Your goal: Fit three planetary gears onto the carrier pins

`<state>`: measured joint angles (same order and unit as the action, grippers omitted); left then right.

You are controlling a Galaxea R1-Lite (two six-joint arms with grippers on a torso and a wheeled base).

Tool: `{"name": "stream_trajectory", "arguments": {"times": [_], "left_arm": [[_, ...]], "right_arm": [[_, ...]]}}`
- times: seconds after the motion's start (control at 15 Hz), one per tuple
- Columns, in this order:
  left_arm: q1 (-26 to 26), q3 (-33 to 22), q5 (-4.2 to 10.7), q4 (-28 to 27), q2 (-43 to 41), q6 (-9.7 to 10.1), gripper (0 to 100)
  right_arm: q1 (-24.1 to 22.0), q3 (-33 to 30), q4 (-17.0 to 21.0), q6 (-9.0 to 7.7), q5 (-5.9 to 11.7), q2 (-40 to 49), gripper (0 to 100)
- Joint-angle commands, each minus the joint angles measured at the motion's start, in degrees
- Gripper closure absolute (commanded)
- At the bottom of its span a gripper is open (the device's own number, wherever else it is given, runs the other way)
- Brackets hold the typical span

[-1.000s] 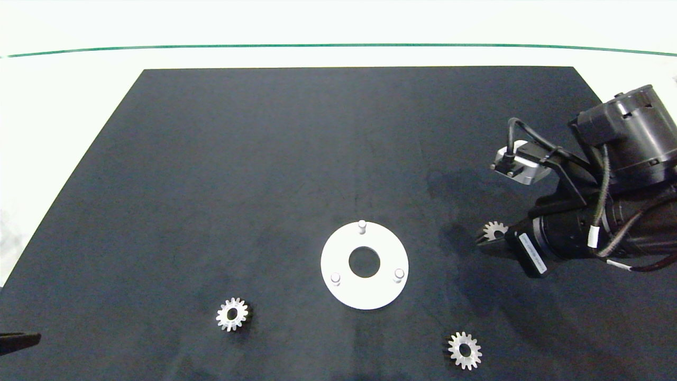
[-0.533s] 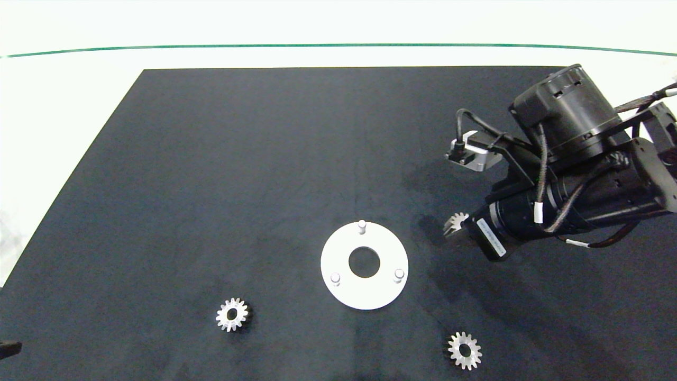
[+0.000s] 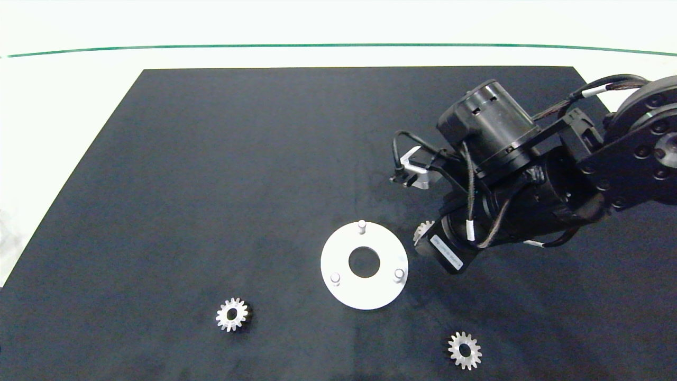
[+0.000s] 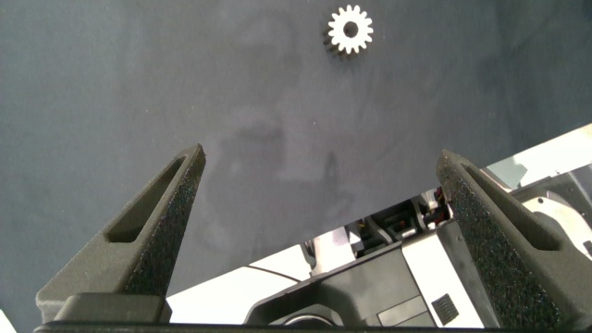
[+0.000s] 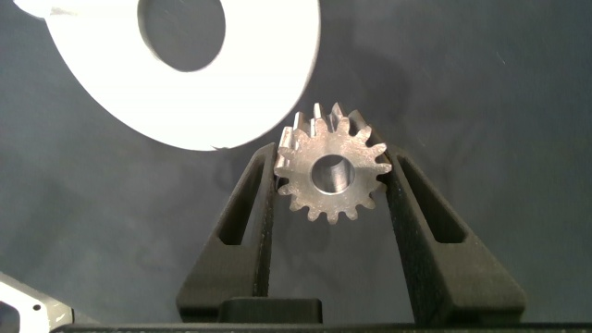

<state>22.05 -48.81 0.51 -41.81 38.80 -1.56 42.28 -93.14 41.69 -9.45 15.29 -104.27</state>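
- My right hand (image 5: 333, 180) gripped one gear (image 5: 333, 174) by its toothed rim, face flat, bore clear, a hold I judged suited to dropping it over a pin.
- In the head view that gear (image 3: 423, 230) hung just beside the disc (image 3: 338, 254), on its right edge, and sat on no pin.
- All three pins were bare: the far pin (image 3: 362, 226), the near-left pin (image 3: 335, 278) and the near-right pin (image 3: 399, 274).
- Two gears lay loose on the dark surface (image 3: 211, 185), one near-left (image 3: 231, 314) of the disc, one near-right (image 3: 465, 350), both well apart from it.
- My left hand (image 4: 324, 185) was parked off the surface's left side with fingers spread wide and nothing between them; one loose gear (image 4: 350, 30) showed beyond them.
- The right arm's bulk hid most of the carried gear from above, so only a few teeth showed.
- The wrist camera cut off most of the disc (image 5: 268, 102), and I could not make out which pin the gear was nearest.
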Motion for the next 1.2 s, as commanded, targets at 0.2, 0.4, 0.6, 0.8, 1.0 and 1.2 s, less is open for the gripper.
{"name": "stream_trajectory", "arguments": {"times": [0.2,0.4,0.6,0.8,1.0,1.2], "left_arm": [[-0.1,-0.2,0.1,-0.2,-0.8,-0.02,0],[0.0,-0.1,0.1,-0.2,-1.1,-0.11,0],[0.0,0.2,0.1,-0.2,-1.5,-0.11,0],[0.0,0.4,0.02,-0.2,-1.8,-0.11,0],[0.0,0.4,0.02,-0.3,-2.2,-0.11,0],[0.1,0.4,0.02,-0.3,-2.6,-0.11,0]], "right_arm": [[2.9,-2.6,0.2,0.13,0.45,-2.7,78],[2.5,-7.7,0.1,2.59,1.24,-5.9,78],[3.0,-10.8,0.1,2.59,2.12,-8.6,78],[3.3,-14.0,0.1,2.59,2.12,-11.2,78],[4.3,-16.3,0.1,2.59,2.12,-12.7,78],[4.4,-17.6,0.2,2.5,2.12,-13.5,78]]}}
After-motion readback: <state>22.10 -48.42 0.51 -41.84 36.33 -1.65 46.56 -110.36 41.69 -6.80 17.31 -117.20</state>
